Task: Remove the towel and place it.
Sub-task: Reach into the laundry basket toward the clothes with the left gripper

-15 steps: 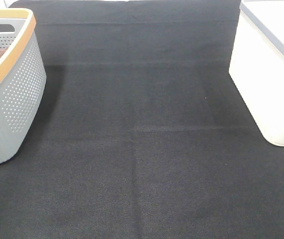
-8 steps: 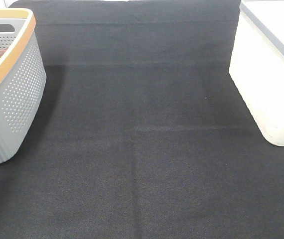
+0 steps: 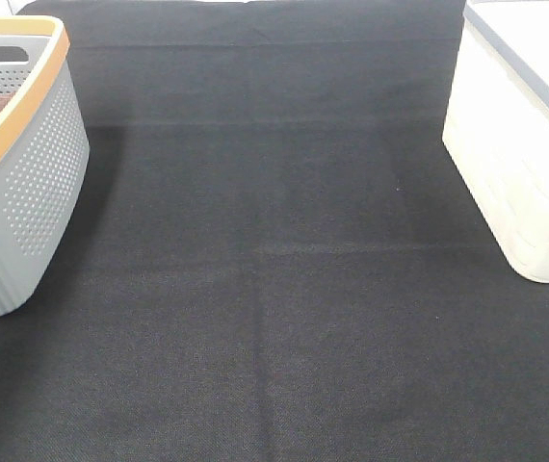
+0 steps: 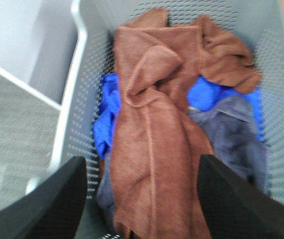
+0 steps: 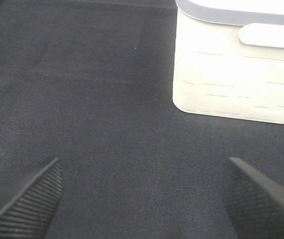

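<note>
Reddish-brown hemmed towel lies rumpled atop cloths inside the basket.

Counter: a broad open lane runs through the middle, between the grey perforated basket at the left edge and the white lidded bin at the right edge.

Left pincer: spread wide above the basket. The basket walls stand close on either side, and the brown towel lies heaped between them.

Right pincer: spread over open counter, with the bin ahead and well apart.
</note>
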You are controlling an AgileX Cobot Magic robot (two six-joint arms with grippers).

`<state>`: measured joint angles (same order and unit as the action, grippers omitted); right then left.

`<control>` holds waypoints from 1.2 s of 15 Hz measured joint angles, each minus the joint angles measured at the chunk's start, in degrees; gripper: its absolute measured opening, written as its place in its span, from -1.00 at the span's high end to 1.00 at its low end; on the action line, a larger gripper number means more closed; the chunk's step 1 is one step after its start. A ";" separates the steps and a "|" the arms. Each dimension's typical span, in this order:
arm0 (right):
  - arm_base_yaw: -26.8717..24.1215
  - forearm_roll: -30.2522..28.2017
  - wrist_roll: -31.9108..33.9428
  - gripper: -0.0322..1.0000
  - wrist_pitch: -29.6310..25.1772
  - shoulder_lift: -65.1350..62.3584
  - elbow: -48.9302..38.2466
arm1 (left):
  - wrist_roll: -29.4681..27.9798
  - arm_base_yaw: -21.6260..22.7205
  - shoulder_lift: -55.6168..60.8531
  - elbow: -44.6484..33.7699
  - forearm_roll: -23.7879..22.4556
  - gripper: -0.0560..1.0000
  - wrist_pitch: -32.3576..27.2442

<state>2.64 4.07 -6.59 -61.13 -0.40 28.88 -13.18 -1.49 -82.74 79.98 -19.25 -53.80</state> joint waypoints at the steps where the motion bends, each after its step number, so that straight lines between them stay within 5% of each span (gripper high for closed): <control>1: 0.00 0.00 0.00 -0.66 0.00 0.00 0.00 | -0.34 0.00 -3.78 3.61 -0.92 -0.27 -2.81; 5: 0.00 -0.17 0.00 -0.66 0.00 0.00 0.00 | -0.34 1.49 -13.98 14.50 -0.74 -0.27 -9.17; 8: 0.00 -1.32 0.00 -0.66 0.00 0.00 0.00 | 3.55 7.51 -24.69 24.41 5.44 -0.27 -13.87; 14: 0.00 -4.07 0.00 -0.66 0.00 0.00 0.00 | 13.18 16.27 -36.50 35.29 18.39 -0.27 -13.87; 18: 0.00 -4.41 0.00 -0.66 0.06 0.00 0.00 | 17.53 16.62 -44.18 40.45 22.69 -0.27 -9.17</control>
<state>2.64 -0.34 -6.59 -61.08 -0.40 28.88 4.35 15.13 -126.91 120.44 3.44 -62.97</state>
